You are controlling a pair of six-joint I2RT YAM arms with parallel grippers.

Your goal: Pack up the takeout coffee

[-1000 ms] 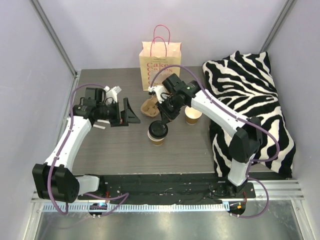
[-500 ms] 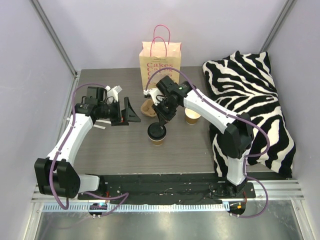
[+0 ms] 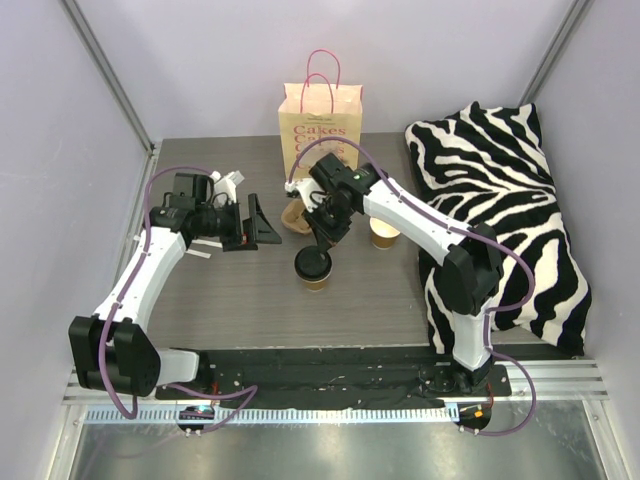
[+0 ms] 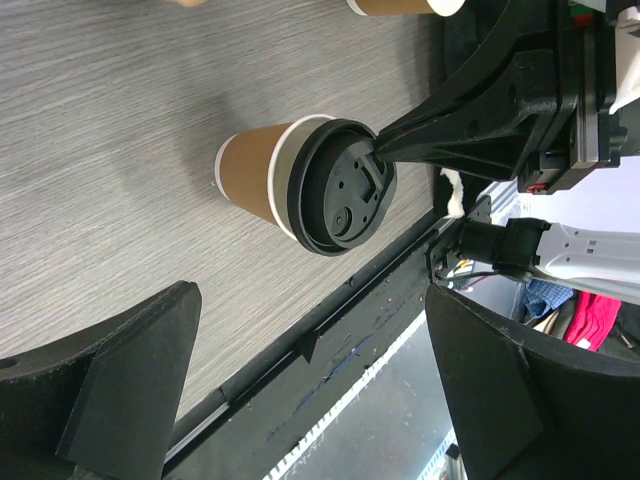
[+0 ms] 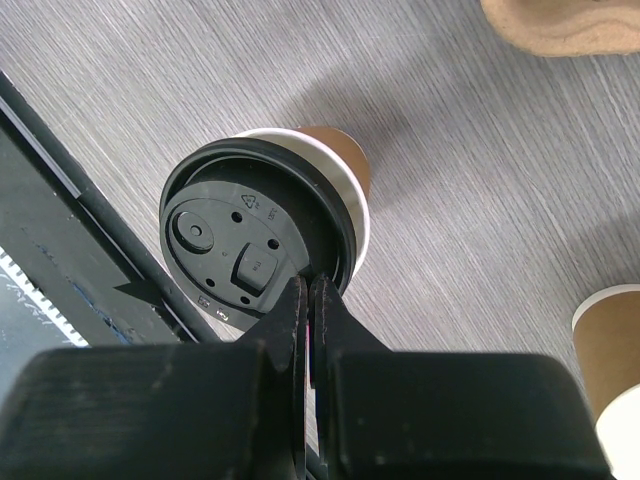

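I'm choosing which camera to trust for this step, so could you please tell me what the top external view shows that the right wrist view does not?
Only the top external view shows the paper bag at the back, the zebra cushion on the right, and the open left gripper, apart from the cups. Only the right wrist view shows the black lid with its moulded details and small holes, and the right gripper shut at its rim. Both show the lidded cup, the unlidded cup and the wood-grain table.
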